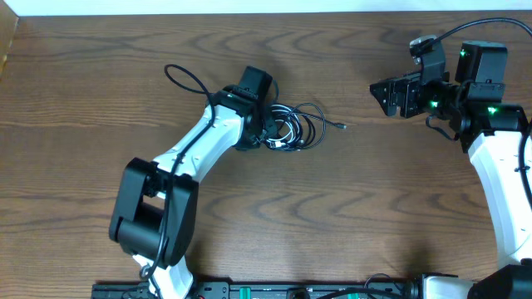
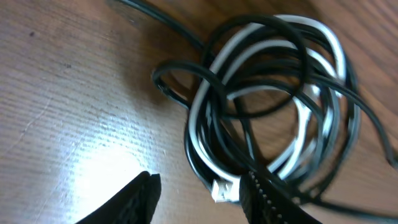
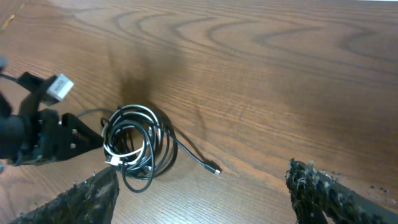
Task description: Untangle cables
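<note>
A black cable (image 2: 292, 43) and a white cable (image 2: 323, 46) lie coiled together in one tangle (image 1: 289, 129) at mid-table. My left gripper (image 2: 200, 183) is down at the coil's left edge (image 1: 268, 131). Its jaws are apart, with the white plug (image 2: 225, 190) and the coil's rim between the fingers (image 2: 267, 199). The right finger rests against the black loops. One black end with a small plug (image 3: 214, 169) trails off to the right of the coil (image 3: 134, 146). My right gripper (image 1: 386, 95) hangs open far to the right, nothing between its fingers (image 3: 323, 193).
A thicker black wire (image 1: 184, 79) fixed to the left arm loops out behind it. The wooden table's (image 1: 349, 208) back edge meets a white surface (image 1: 249, 7). The right arm's base (image 1: 507, 191) stands at the front edge.
</note>
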{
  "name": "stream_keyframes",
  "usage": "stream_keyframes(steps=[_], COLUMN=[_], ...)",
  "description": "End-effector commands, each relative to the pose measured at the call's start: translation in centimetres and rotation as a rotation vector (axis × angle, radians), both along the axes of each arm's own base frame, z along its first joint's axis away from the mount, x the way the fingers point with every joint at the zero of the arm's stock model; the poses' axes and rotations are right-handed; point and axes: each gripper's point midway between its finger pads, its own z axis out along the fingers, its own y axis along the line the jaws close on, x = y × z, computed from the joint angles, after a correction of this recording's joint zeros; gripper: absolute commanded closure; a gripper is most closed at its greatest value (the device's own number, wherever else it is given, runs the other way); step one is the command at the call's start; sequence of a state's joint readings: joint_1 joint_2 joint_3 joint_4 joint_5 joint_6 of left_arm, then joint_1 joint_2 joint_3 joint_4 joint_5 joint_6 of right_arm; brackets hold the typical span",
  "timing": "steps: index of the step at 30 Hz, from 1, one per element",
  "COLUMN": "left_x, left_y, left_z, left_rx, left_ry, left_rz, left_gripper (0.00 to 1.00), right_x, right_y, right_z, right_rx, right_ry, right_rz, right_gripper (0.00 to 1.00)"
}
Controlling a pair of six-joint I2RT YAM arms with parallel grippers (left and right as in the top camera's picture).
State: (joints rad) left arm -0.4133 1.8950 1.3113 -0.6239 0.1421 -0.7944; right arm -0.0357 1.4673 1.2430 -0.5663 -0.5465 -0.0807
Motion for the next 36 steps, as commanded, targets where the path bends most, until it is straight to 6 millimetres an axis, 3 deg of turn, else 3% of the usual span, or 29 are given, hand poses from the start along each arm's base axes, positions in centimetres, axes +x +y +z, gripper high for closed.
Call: stream_keyframes(steps=[1, 6, 10, 12, 15, 19, 24, 28, 36], left_x=[0.3, 0.6, 0.5, 0.6, 1.4, 2.4, 1.5, 1.1, 0.6], left_y=[0.0, -0.5, -0.5, -0.6, -1.9, -3.6, -3.9, -3.7, -3.4], left_z=[-2.2, -3.9, -4.0, -3.8, -1.1, 7.3, 14.6, 16.5, 15.9], left_rx=[0.024, 0.023, 0.023, 0.018, -0.042, -0.126, -0.187, -0.196, -0.164], left_ry=[0.041, 0.053, 0.054, 0.050, -0.033, -0.252, -0.423, -0.468, -0.450], left_rz=[0.090, 0.093, 0.093, 0.083, -0.058, -0.244, -0.310, -0.317, -0.358], left_gripper=[0.59, 0.72, 0.92, 0.93, 0.92, 0.93, 0.93, 0.93, 0.93], right_x=[0.1, 0.1, 0.1, 0.1, 0.0, 0.0, -0.5, -1.3, -2.5], right_y=[0.3, 0.3, 0.3, 0.3, 0.9, 3.3, 7.2, 10.0, 12.7], right_z=[0.4, 0.4, 0.4, 0.4, 0.5, 1.1, 1.9, 3.0, 3.1], right_rx=[0.003, 0.009, 0.020, 0.024, 0.037, 0.060, 0.082, 0.138, 0.143], right_ry=[-0.007, 0.002, 0.010, 0.013, 0.018, 0.002, -0.030, -0.054, -0.060], right_rz=[0.010, 0.005, -0.006, -0.009, -0.006, 0.035, 0.117, 0.202, 0.285], right_gripper=[0.15, 0.14, 0.13, 0.13, 0.12, 0.12, 0.12, 0.12, 0.11])
